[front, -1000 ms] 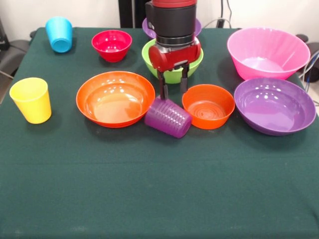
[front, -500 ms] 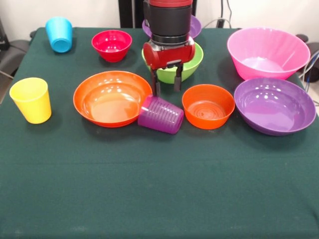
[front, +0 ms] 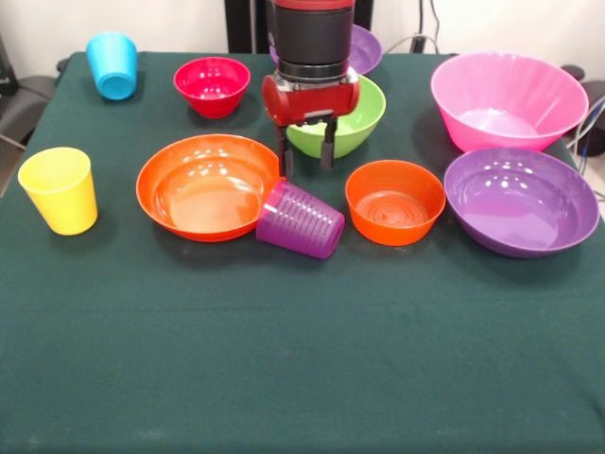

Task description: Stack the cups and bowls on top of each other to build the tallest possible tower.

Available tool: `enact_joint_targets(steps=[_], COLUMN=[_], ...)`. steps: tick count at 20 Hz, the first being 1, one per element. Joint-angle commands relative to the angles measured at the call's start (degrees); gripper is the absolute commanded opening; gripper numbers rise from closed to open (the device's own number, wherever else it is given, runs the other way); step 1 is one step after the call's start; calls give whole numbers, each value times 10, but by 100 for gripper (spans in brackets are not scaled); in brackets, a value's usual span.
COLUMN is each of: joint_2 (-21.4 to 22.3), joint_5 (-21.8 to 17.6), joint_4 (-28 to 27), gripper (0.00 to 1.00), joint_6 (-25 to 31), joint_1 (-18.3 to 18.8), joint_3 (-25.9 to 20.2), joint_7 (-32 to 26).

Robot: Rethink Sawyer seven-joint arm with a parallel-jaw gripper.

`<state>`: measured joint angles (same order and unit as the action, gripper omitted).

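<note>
My gripper (front: pixel 305 163) hangs open over the gap between the wide orange bowl (front: pixel 203 189) and the small orange bowl (front: pixel 394 201). Its left fingertip (front: pixel 284 168) is at the upper rim of the purple cup (front: pixel 301 219). That cup lies on its side, leaning against the wide orange bowl. The green bowl (front: pixel 354 118) is partly hidden behind the gripper. The yellow cup (front: pixel 60 189) stands at the left and the blue cup (front: pixel 112 64) at the far left. All pieces sit singly; no tower stands.
The red bowl (front: pixel 212 85) is at the back, left of the arm. A purple bowl (front: pixel 366 47) peeks out behind the arm. The pink bowl (front: pixel 509 99) and the other purple bowl (front: pixel 521 200) are at the right. Bare green cloth (front: pixel 302 359) fills the near half.
The gripper has moved left and slightly back. The purple cup has been pushed left with it, and the wide orange bowl has shifted a little left.
</note>
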<state>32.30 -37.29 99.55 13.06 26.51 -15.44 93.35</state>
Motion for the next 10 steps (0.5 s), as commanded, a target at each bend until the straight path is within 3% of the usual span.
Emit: enact_joint_targets(steps=[1, 10], joint_2=[-32, -32], joint_5=[22, 35], joint_4=[57, 83], gripper=[100, 100], joint_6=[25, 44], joint_1=[21, 52], joint_3=[-30, -69], joint_7=[46, 12])
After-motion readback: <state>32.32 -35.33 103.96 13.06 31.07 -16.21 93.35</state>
